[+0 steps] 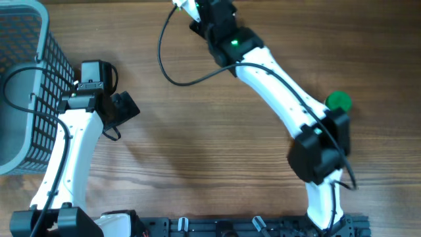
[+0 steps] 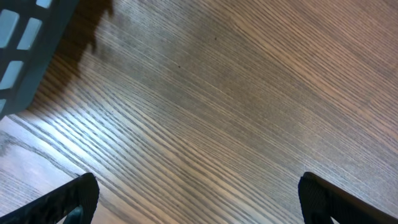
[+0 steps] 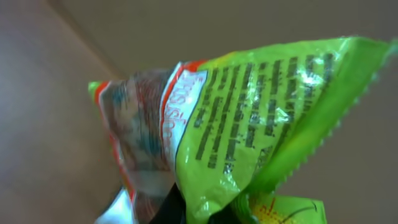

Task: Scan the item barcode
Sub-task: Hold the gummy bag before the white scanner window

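Green snack pkt cropped, print too blurry

Lime-green packet with black print and orange edging, grey lattice basket, brown wood-grain table, green disc

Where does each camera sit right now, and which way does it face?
Overhead: above the table, looking straight down; left arm and right arm show.
Left wrist: on the left hand, facing the table closely; both open fingertips show.
Right wrist: on the right hand, filled by the packet it grips; fingers barely show.
Shared: the basket, overhead and left wrist.
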Robot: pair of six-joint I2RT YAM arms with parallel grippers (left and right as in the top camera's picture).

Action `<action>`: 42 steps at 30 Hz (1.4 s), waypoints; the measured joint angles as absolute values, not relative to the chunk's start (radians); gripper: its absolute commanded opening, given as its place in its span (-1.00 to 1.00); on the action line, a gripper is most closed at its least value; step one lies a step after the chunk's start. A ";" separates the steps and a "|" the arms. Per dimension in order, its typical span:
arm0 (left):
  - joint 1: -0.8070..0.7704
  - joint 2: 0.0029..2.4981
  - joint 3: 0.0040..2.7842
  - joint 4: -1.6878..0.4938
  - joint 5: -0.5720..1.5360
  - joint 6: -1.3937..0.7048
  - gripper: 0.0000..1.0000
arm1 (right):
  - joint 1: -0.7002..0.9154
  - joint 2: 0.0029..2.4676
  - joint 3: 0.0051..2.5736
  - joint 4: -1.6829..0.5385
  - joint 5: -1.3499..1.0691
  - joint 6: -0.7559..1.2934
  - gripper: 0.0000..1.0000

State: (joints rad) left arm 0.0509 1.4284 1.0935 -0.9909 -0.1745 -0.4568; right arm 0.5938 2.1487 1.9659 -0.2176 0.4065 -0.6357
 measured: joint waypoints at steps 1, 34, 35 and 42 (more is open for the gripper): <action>0.051 1.428 1.093 -0.992 -0.174 -0.457 1.00 | 0.592 2.183 1.967 -0.123 0.438 -0.674 -0.91; 0.051 1.428 1.093 -0.991 -0.174 -0.457 1.00 | 0.630 2.557 1.972 0.320 0.825 -0.945 -0.92; 0.051 1.428 1.093 -0.991 -0.174 -0.457 1.00 | 0.637 2.557 1.972 0.310 0.838 -0.937 -0.92; 0.051 1.428 1.093 -0.992 -0.174 -0.457 1.00 | 0.665 2.557 1.972 0.288 0.877 -0.867 -0.92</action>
State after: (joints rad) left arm 0.0509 1.4284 1.0935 -0.9916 -0.1741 -0.4568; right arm 0.6655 2.5568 1.9717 0.2878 0.8772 -0.8669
